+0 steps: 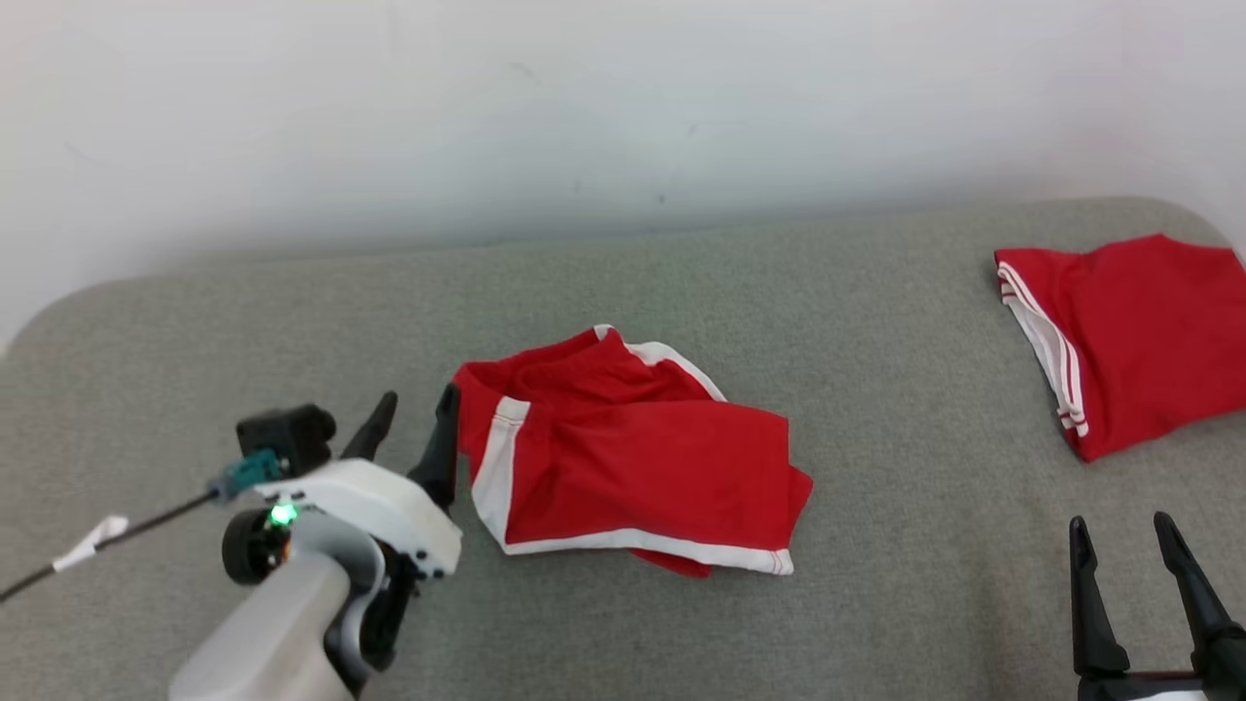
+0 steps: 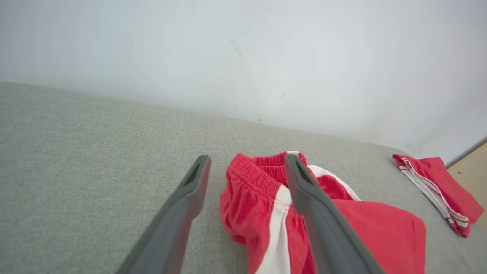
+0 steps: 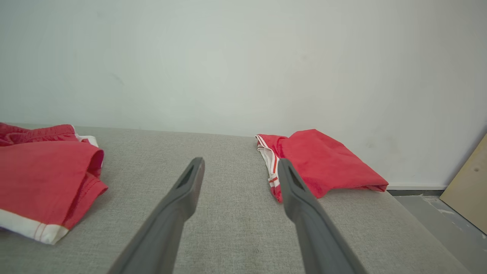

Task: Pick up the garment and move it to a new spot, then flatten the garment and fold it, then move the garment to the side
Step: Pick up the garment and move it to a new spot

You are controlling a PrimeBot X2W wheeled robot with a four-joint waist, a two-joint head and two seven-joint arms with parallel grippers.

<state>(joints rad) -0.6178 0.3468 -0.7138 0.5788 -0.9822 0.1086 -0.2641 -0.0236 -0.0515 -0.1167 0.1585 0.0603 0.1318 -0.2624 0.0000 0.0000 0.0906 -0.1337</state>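
At the lower right of the head view, the right gripper [image 1: 1117, 523] stood with its two dark fingers spread apart, holding nothing, with grey cushion [image 1: 925, 604] around it. At the lower left, the left gripper [image 1: 419, 394] also had its fingers parted. Its inner finger [image 1: 440, 448] was just beside the left edge of the red shorts [image 1: 633, 458]. In the left wrist view, the elastic waistband [image 2: 251, 179] sat between the open fingers, not pinched. The shorts lay rumpled in the middle of the frame, white stripes showing. Farther off, at the upper right, a second red garment [image 1: 1139, 341] lay folded. A white wall [image 1: 584, 97] rose behind.
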